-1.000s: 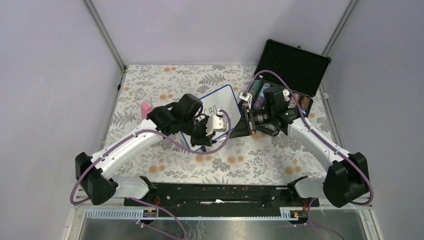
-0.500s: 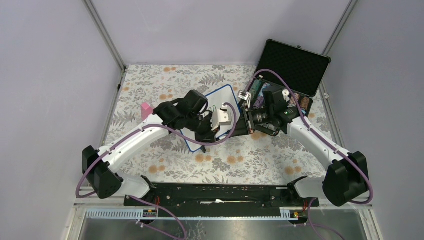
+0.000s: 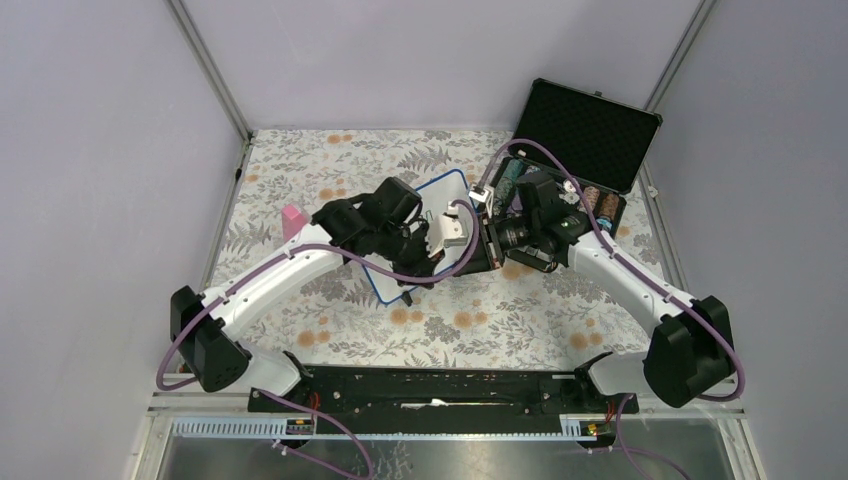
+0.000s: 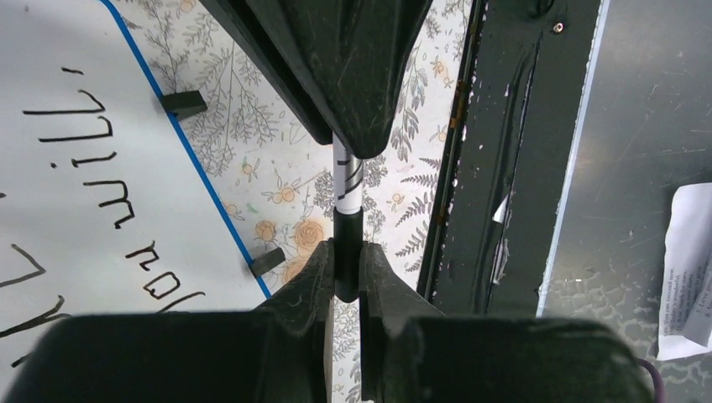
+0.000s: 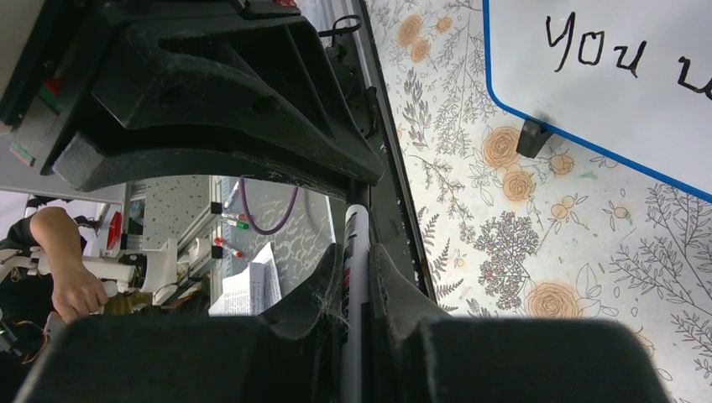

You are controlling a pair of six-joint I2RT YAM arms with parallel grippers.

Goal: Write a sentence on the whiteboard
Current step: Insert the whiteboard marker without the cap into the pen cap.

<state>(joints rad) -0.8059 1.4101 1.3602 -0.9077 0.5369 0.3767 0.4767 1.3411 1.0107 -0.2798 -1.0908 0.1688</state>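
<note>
While left claw (image 4: 346, 252) pinches marker (image 4: 346, 180) | whiteboard (image 4: 143, 134) | sentence (image 4: 84, 168): "you will,"

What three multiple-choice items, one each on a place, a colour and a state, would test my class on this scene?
1. Where does the case stand? A far right; B near left; C centre.
2. What colour is the board frame? A red; B green; C blue.
3. How is the left hand? A open, empty; B shut on the marker; C resting on the case.
Key: 1 A, the top view shows it open at the far right. 2 C, a blue line edges the white board. 3 B, it pinches the marker's dark end.
</note>
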